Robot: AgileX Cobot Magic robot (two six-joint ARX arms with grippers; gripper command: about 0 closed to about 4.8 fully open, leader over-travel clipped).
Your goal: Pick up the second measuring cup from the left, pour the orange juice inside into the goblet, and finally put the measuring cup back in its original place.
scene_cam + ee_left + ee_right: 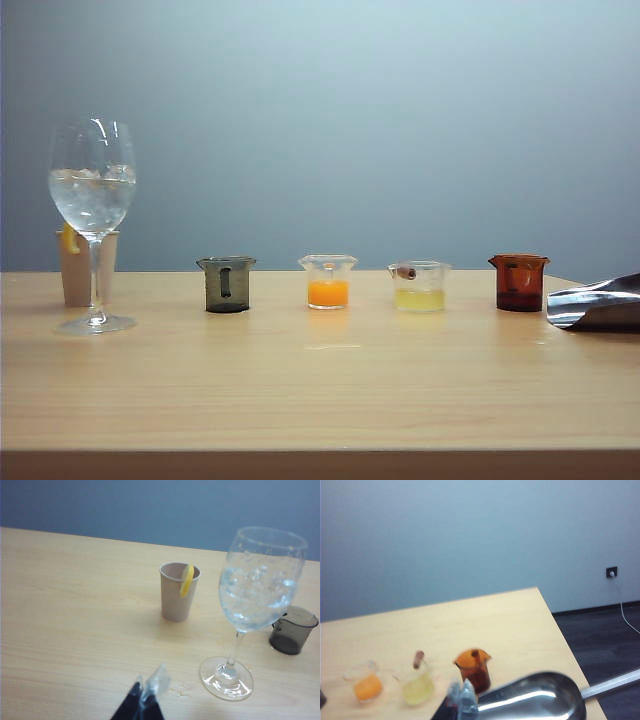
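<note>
My right gripper (461, 692) has its fingertips pressed together on nothing, hanging above the table's right end near a shiny metal scoop (535, 697) (no part of my job); my left gripper (149, 690) moves well above the near side of the left end, its tips looking closed and empty too, though the left wrist view shows only their ends. Neither is touching glass, so I judge the task not begun: lifting, pouring and setting back are all left to do. The second measuring cup from the left (327, 280) stands upright in the row across the middle of the table, between a smoky grey cup (227, 284) and a clear cup of pale yellow liquid (419, 286), well apart from both. It is small, colourless, flared at the rim and narrower at the base, with the orange juice (327, 293) filling roughly its lower half, bright and opaque. The goblet (93, 190) stands upright to the left of the row, in front of a beige cup with a lemon slice (180, 592), its bowl already holding clear liquid and ice.
</note>
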